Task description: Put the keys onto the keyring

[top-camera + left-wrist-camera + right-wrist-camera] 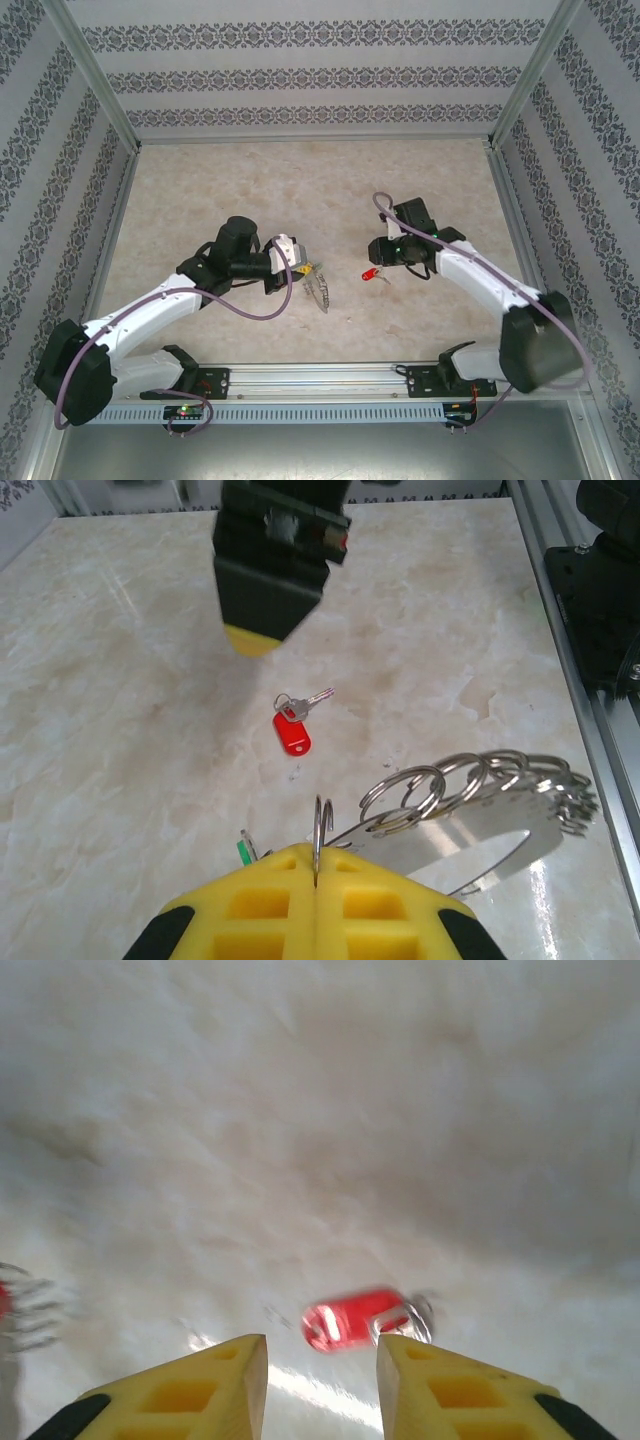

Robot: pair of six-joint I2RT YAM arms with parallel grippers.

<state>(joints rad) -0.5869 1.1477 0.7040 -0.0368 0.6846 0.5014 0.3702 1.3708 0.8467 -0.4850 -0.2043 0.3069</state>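
Observation:
My left gripper (315,865) is shut on a small split ring that stands up edge-on between its yellow pads. That ring belongs to the keyring (480,825), a grey metal hoop fringed with silvery rings, which hangs to the right above the table; from above the keyring (320,290) lies just past the left gripper (300,268). A green key (243,850) peeks out left of the pads. The red key (350,1320) lies flat on the marble, just beyond my right gripper (320,1360), which is open and holds nothing. The same red key (293,730) lies between the two grippers.
The beige marble tabletop (300,190) is walled by patterned panels and metal frame posts (500,150). A metal rail (320,380) with the arm bases runs along the near edge. The right arm's black body (270,550) hangs above the red key in the left wrist view.

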